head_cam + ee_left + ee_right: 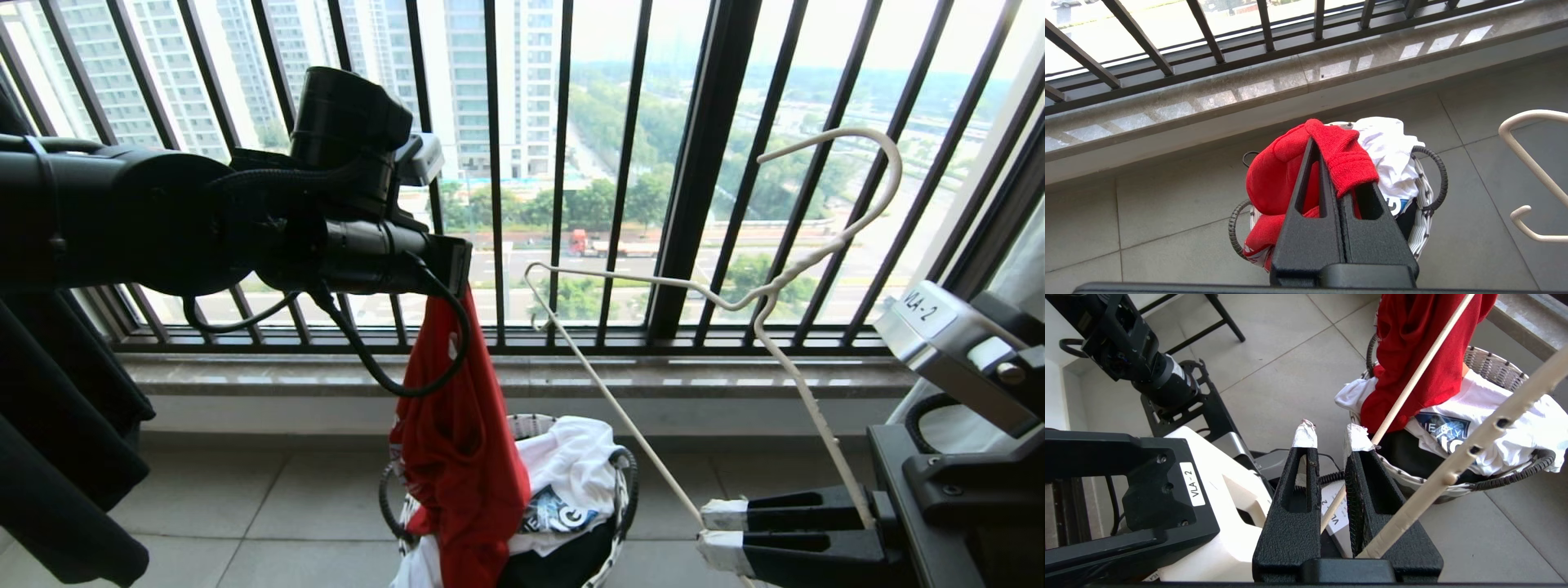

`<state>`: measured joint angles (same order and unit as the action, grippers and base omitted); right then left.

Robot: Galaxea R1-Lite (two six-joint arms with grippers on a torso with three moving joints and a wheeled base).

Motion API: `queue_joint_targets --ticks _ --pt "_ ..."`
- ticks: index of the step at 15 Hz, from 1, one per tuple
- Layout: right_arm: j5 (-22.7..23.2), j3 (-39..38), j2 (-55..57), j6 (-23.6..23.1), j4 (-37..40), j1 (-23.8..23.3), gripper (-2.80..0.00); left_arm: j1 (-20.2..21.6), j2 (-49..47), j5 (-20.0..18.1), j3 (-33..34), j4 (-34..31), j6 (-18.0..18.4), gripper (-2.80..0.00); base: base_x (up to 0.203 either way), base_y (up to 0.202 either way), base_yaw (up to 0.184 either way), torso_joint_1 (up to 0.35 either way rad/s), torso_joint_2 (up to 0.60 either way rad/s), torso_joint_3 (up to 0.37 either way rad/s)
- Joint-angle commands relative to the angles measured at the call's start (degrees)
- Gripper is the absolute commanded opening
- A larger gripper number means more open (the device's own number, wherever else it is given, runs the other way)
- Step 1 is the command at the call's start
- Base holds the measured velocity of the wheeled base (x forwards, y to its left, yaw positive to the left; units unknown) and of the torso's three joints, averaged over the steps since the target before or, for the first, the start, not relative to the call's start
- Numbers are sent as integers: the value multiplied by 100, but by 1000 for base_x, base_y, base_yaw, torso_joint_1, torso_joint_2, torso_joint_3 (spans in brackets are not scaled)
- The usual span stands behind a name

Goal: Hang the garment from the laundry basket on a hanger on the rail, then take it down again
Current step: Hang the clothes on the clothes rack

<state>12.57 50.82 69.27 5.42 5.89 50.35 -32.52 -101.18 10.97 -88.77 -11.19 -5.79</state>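
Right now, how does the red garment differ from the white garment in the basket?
The red garment hangs from the shut left tool, lifted above the laundry basket, while the white garment lies crumpled inside the basket. The red garment hangs long and bunched; the white one is spread over the basket's contents and shows a dark blue print. Both are soft, creased clothing.

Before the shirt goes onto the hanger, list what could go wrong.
1. The left gripper pinches only a small fold of the red T-shirt; it may slip back into the laundry basket.
2. The right gripper holds the hanger by one shoulder arm, tilted; it may swivel during threading.
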Motion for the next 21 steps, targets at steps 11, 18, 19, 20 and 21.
queue_joint_targets --ticks 11,18,19,20,21 --pt "69 -13 181 19 41 265 -280 54 8 10 163 162 80 -280 0 0 0 3 0 86" --pt "70 -81 534 82 9 687 -280 7 -82 -7 202 838 -144 -280 0 0 0 0 0 0" --pt "63 -73 553 82 1 687 -280 -52 -94 -7 215 838 -156 -280 0 0 0 0 0 0" --pt "31 -62 577 82 0 678 -280 -113 -90 -7 250 836 -190 -280 0 0 0 0 0 0" --pt "20 -46 570 82 0 678 -280 -182 -71 -7 249 838 -265 -280 0 0 0 0 0 0"
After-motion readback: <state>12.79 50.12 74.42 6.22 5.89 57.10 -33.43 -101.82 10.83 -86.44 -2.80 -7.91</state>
